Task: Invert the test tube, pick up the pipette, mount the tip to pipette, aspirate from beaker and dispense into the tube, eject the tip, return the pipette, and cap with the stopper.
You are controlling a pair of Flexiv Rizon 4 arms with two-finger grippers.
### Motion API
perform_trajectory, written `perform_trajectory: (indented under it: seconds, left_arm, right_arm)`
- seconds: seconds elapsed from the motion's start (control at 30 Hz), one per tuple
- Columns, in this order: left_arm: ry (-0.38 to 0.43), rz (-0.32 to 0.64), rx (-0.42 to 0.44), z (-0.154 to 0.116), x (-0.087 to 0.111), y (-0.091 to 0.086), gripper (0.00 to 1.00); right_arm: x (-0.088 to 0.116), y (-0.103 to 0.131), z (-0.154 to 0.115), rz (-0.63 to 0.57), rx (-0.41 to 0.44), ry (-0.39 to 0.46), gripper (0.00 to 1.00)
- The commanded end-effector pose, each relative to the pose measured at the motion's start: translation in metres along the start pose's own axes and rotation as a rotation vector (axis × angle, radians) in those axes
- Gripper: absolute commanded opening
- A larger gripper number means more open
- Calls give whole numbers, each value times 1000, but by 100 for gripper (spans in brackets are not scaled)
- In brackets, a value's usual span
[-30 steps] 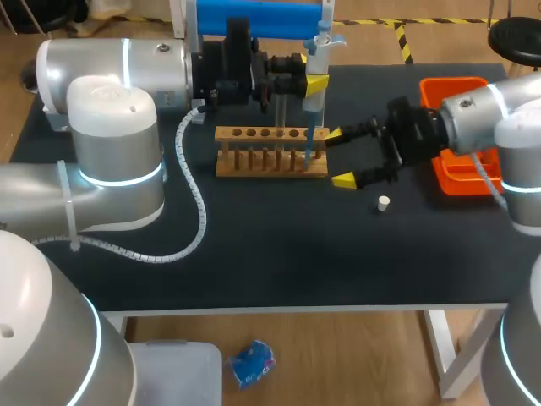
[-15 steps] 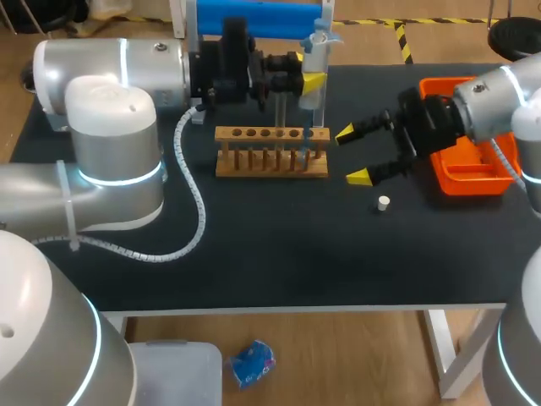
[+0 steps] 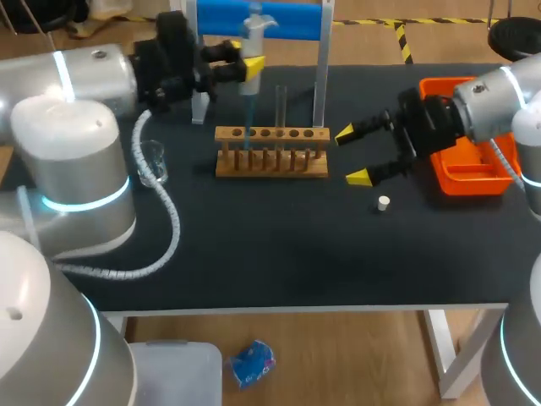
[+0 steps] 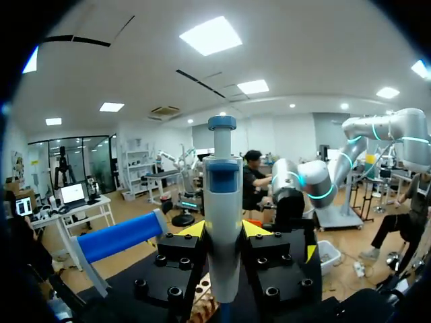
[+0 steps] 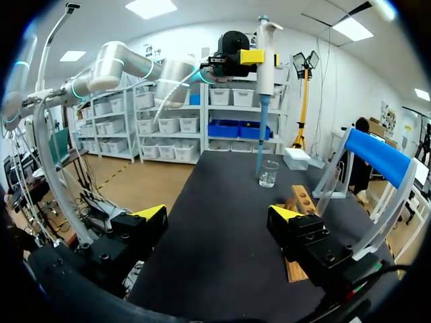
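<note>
My left gripper is shut on the white pipette, held upright above the table with its blue tip pointing down over the left part of the wooden rack. In the left wrist view the pipette stands between the yellow fingertips. A clear test tube stands upright in the rack. The glass beaker sits to the left of the rack. My right gripper hangs open to the right of the rack, holding nothing. The white stopper lies just in front of it.
An orange tray lies at the table's right, under my right arm. The pipette stand with its blue bar rises behind the rack. From the right wrist, the beaker and rack lie ahead of the open gripper.
My left arm has carried the pipette from over the rack's right end to its left end. My right gripper first drew back to the right, then stayed still and open.
</note>
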State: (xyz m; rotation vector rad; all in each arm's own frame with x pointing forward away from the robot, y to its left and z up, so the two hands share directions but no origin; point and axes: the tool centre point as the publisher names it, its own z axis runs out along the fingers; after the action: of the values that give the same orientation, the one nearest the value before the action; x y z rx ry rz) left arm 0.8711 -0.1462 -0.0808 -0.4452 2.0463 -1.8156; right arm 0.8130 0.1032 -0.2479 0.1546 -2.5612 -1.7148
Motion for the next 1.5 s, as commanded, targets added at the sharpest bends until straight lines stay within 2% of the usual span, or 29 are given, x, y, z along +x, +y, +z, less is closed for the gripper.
perform_trajectory:
  seconds: [0.03,0.57,0.67,0.83,1.1,1.23,1.4,1.5]
  left_arm:
    - [-70,-2,4,-32,12,0,0]
    - [-70,-2,4,-32,12,0,0]
    - [-21,-17,29,-47,-1,3,0]
    - [53,-38,70,-80,-25,5,0]
    - [136,-44,111,-122,-52,14,0]
    - [142,-23,110,-137,-68,18,0]
    - [102,25,74,-150,-92,24,0]
    - [102,25,74,-150,-92,24,0]
  right_arm:
    - [1,0,-1,0,2,2,100]
    - [1,0,-1,0,2,2,100]
    - [0,3,5,-5,10,-16,100]
    - [-7,11,27,-25,73,-82,100]
    - [-16,21,67,-50,102,-98,100]
    - [-20,28,84,-74,123,-81,100]
    - [-27,38,104,-100,148,-60,100]
    - [-27,38,104,-100,148,-60,100]
